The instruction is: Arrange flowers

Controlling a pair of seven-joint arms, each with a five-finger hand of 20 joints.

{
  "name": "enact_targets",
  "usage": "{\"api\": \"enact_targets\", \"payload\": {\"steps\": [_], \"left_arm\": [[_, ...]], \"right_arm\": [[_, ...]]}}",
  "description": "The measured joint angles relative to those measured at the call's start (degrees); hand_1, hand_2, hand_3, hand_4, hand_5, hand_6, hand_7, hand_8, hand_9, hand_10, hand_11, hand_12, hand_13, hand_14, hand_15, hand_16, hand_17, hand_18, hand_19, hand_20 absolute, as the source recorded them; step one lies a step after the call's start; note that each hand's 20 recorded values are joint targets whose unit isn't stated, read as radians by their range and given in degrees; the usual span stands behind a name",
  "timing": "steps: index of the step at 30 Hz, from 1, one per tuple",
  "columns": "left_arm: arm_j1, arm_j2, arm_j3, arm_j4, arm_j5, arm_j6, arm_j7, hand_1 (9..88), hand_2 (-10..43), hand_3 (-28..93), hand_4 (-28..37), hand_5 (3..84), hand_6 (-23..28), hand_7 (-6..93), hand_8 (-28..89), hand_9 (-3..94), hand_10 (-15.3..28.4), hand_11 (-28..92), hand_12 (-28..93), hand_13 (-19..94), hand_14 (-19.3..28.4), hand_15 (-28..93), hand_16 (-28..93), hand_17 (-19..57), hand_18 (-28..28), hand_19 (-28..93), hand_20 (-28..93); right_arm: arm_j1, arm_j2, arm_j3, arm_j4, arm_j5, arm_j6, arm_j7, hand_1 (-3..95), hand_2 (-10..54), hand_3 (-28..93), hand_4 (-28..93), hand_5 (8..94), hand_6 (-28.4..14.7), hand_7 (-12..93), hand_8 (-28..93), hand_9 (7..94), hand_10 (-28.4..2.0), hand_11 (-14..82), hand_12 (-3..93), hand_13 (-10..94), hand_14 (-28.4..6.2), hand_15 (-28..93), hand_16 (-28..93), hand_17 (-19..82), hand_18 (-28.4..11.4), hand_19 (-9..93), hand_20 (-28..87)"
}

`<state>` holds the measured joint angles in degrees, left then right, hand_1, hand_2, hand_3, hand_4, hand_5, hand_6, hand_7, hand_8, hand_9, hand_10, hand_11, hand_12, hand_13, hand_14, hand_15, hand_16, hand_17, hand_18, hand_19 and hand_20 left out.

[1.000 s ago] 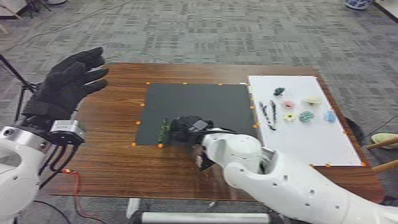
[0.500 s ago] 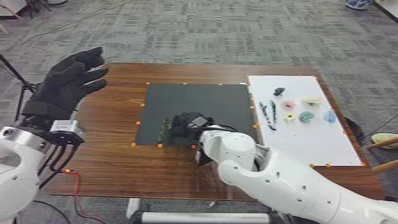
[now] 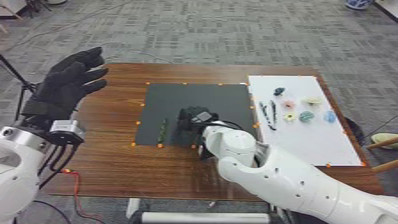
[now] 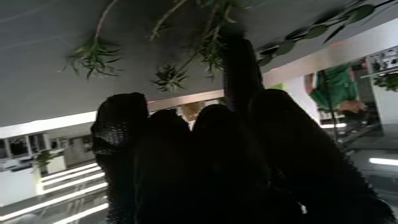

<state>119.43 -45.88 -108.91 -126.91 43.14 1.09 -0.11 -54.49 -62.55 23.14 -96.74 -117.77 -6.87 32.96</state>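
Right hand over the dark mat, flowers on the white board
In the head view, the left hand (image 3: 69, 82) was raised over the table's left side, fingers loosely extended; the right hand (image 3: 194, 117) was over the black mat (image 3: 169, 102), near a green stem (image 3: 163, 132) on it. To its right, the white board (image 3: 311, 145) bore a cream flower (image 3: 312, 100), a pink flower (image 3: 289, 104), a yellow flower (image 3: 290, 117), a teal flower (image 3: 306, 116), a blue flower (image 3: 330, 116), a small dark piece (image 3: 279, 91) and slender dark stems (image 3: 273, 116). In the right wrist view, the right hand (image 4: 209, 155) had its fingers curled shut, close to feathery sprigs (image 4: 96, 56) and a round-leaved branch (image 4: 315, 31).
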Motion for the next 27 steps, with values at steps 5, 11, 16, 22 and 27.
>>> {"api": "enact_targets", "payload": {"steps": [5,11,16,22,27], "left_arm": [[0.0,0.0,0.0,0.0,0.0,0.04,0.03,26.2,-4.2,68,-27.4,21.8,1.5,23.8,-11,16.4,9.4,22,19,8,12.7,44,-6,-10.4,18.8,39,10],[0.0,0.0,0.0,0.01,0.0,0.03,0.12,26.2,-4.1,68,-27.2,21.8,1.5,23.7,-11,16.5,9.4,22,19,8,12.7,44,-5,-10.4,18.8,39,10],[0.0,0.0,0.05,0.01,0.0,0.03,0.14,26.2,-4.1,68,-27.2,21.8,1.4,23.8,-11,16.5,9.4,22,19,8,12.7,44,-6,-10.4,18.8,39,10],[0.0,0.0,0.06,0.01,0.0,0.03,0.15,26.2,-4.2,68,-27.1,21.8,1.5,23.8,-11,16.5,9.4,22,19,8,12.7,44,-5,-10.4,18.8,39,10],[0.0,0.0,0.04,0.01,0.0,0.04,0.15,26.3,-4.3,68,-27.0,21.9,1.5,23.7,-11,16.5,9.4,22,19,8,12.7,44,-5,-10.3,18.7,39,10]], "right_arm": [[0.6,0.0,-0.8,0.2,0.4,1.5,0.9,15.2,32.2,91,-12,60.4,2.3,15,-13,91.3,-7.8,74.6,38.0,85,-10.5,93,40,40,-22.7,89,41],[0.6,0.1,-0.9,0.4,0.8,3.3,1.2,15.0,30.7,91,-13,60.6,2.3,15,-13,91.3,-7.8,74.2,38.0,85,-10.6,93,40,40,-22.7,89,40],[0.7,0.1,-1.1,0.4,1.2,4.7,1.2,15.1,29.6,91,-13,60.6,2.3,15,-13,91.4,-7.8,74.1,37.9,85,-10.6,93,40,40,-22.8,89,40],[0.7,0.3,-1.0,0.0,1.7,5.9,0.9,13.4,26.7,92,-12,61.2,1.8,15,-13,91.5,-7.9,73.6,37.7,85,-10.6,93,40,40,-22.9,89,40],[0.3,1.5,-0.1,-1.9,6.7,8.6,-1.4,13.8,24.3,90,-14,60.5,1.3,15,-13,90.2,-8.4,72.0,37.5,84,-11.3,92,40,38,-22.7,87,40]]}}
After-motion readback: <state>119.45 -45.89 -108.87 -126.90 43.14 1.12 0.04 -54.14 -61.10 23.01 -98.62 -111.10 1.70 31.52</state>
